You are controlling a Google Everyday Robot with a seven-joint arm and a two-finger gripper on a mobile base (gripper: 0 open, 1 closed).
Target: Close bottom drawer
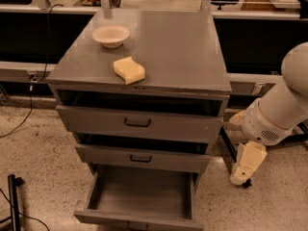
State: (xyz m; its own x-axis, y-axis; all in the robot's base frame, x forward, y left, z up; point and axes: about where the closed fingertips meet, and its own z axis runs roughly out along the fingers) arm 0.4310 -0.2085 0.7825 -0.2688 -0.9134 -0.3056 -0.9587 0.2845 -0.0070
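The bottom drawer of the grey metal cabinet is pulled far out toward me and is empty inside. Its front panel lies at the lower edge of the view. My gripper hangs low at the end of the white arm. It is to the right of the cabinet, near the floor, level with the middle and bottom drawers and apart from them.
The top drawer and the middle drawer each stand slightly out. A white bowl and a yellow sponge lie on the cabinet top. A black stand leg runs along the floor by the gripper. A black post stands at lower left.
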